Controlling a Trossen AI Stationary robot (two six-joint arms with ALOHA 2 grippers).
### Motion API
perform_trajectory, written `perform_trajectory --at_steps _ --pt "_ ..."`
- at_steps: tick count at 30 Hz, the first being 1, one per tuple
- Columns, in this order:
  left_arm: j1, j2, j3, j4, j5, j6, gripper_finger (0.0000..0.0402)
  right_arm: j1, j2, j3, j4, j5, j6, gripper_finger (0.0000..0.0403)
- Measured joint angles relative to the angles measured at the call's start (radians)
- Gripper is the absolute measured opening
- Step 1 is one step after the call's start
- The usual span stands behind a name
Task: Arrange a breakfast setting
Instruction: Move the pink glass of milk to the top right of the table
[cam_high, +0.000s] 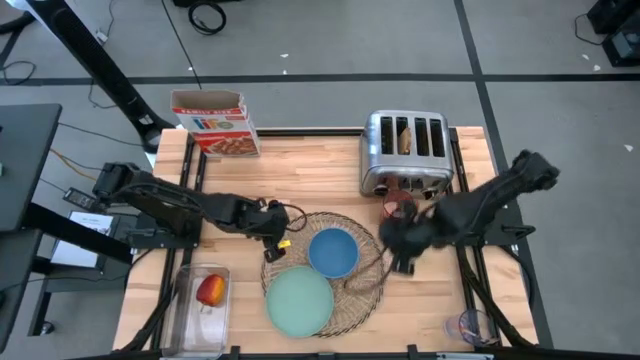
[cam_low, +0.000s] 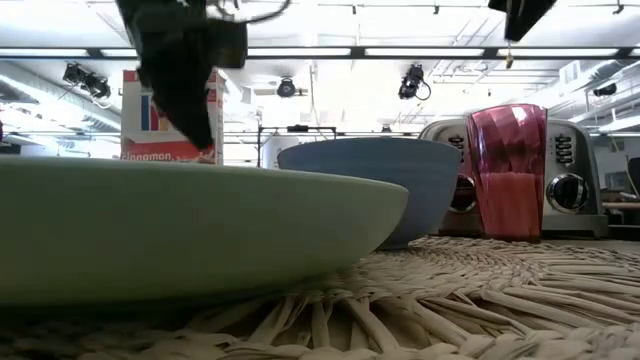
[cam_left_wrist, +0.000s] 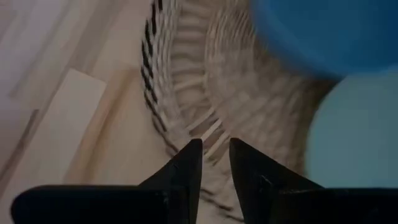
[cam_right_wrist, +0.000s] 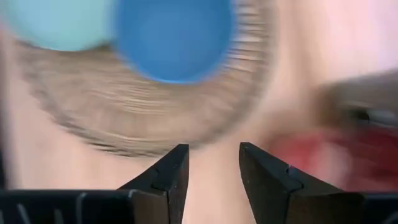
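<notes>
Partly set: plate (cam_high: 299, 301) and bowl (cam_high: 333, 252) on mat (cam_high: 360, 290), cup (cam_high: 399, 207) beside it. Remaining: apple (cam_high: 210, 290) in bin (cam_high: 184, 318), toast (cam_high: 405, 140) in toaster (cam_high: 383, 150). Left hand (cam_left_wrist: 214, 154) and right hand (cam_right_wrist: 214, 158) slightly parted, empty.

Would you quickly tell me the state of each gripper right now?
Left gripper: open a little, empty, at the placemat's edge.
Right gripper: open, empty, beside the pink cup.

Robotics lab: ceiling cams (cam_low: 414, 82), floor cables (cam_high: 207, 15), rig-framed wooden table (cam_high: 300, 165).
</notes>
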Motion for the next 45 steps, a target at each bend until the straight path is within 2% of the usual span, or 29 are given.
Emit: perform_trajectory --at_steps 4,9,15,23,31,39,45 --pt "-0.024 -0.055 0.001 0.119 -0.016 -0.024 0.0089 -0.11 -0.077 -0.039 -0.11 0.011 -0.11 0.0146" --pt "-0.045 -0.067 0.001 0.277 -0.036 -0.023 0.0089 -0.239 -0.103 -0.117 -0.079 -0.07 -0.254 0.0146" --pt "-0.044 -0.067 0.001 0.33 -0.041 -0.025 0.0089 -0.334 -0.091 -0.194 -0.011 -0.166 -0.333 0.0142" --pt "-0.044 -0.068 0.001 0.33 -0.041 -0.037 0.0089 -0.382 -0.055 -0.244 0.057 -0.236 -0.393 0.0108" --pt "-0.038 -0.134 0.001 0.346 -0.11 -0.077 0.0089 -0.384 -0.044 -0.244 0.077 -0.233 -0.47 0.0014" --pt "-0.022 -0.196 0.001 0.346 -0.158 -0.044 0.0089 -0.396 -0.035 -0.152 0.11 -0.221 -0.524 0.0012" --pt "-0.019 -0.205 0.001 0.337 -0.158 -0.037 0.0089 -0.411 -0.033 -0.125 0.187 -0.158 -0.612 0.0012"
